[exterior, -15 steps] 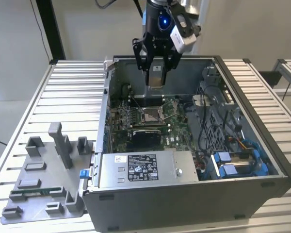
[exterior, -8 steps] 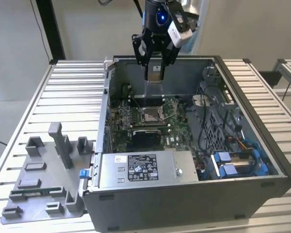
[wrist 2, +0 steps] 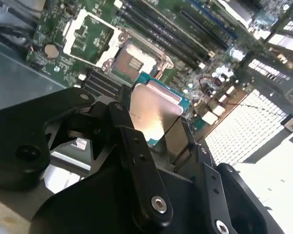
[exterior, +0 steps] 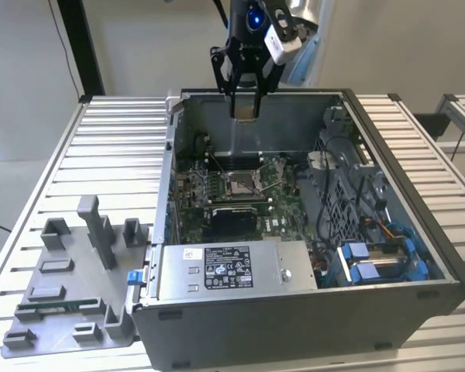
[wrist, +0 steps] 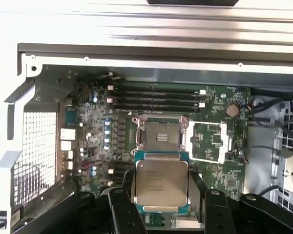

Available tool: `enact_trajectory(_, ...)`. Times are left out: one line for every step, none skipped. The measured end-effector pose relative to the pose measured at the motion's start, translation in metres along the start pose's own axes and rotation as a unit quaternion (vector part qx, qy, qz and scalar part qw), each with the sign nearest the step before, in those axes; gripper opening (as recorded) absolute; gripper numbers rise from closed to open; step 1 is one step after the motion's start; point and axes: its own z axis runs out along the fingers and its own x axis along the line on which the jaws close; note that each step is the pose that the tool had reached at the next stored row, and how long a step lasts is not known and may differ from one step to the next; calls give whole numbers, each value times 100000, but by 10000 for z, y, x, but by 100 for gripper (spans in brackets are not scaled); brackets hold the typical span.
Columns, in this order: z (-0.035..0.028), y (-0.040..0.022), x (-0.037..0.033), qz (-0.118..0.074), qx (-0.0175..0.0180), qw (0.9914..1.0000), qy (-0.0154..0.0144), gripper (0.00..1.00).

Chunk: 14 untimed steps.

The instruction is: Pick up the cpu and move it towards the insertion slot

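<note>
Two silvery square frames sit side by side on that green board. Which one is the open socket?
The insertion slot, directly beyond the cpu held in the gripper: its dark centre shows contacts, while the neighbouring frame merely surrounds bare green board.

silvery cpu (wrist: 161, 184) with teal edge; green motherboard (wrist: 93, 109); black fingers (wrist: 123, 207).

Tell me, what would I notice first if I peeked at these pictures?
Probably the black gripper hanging above the open computer case, holding the shiny square cpu between its fingers. Below it, on the green board, waits the insertion slot, its silver frame open. A grey tray sits at the exterior view's left.
</note>
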Motion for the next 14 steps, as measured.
enact_trajectory(3, 15, 0, 83, -3, 100000, -3, 0)
enact_trajectory(5, 27, -1, 209, -2, 100000, -6, 0)
enact_trajectory(7, 39, -1, 327, -2, 99999, -9, 0)
enact_trajectory(10, 51, -2, 444, -5, 99999, -13, 0)
enact_trajectory(12, 64, -2, 559, -4, 99998, -16, 0)
enact_trajectory(15, 77, -2, 669, -7, 99998, -21, 0)
enact_trajectory(16, 88, -2, 765, -4, 99997, -22, 0)
enact_trajectory(18, 99, -3, 870, -12, 99996, -30, 0)
enact_trajectory(20, 109, -3, 995, -17, 99995, -35, 0)
enact_trajectory(21, 117, -3, 1151, -15, 99993, -39, 0)
enact_trajectory(23, 125, -4, 1309, -13, 99991, -47, 0)
enact_trajectory(24, 135, -4, 1458, -18, 99989, -51, 0)
enact_trajectory(25, 145, -4, 1581, -17, 99987, -54, 0)
enact_trajectory(27, 161, -5, 1660, -20, 99986, -58, 0)
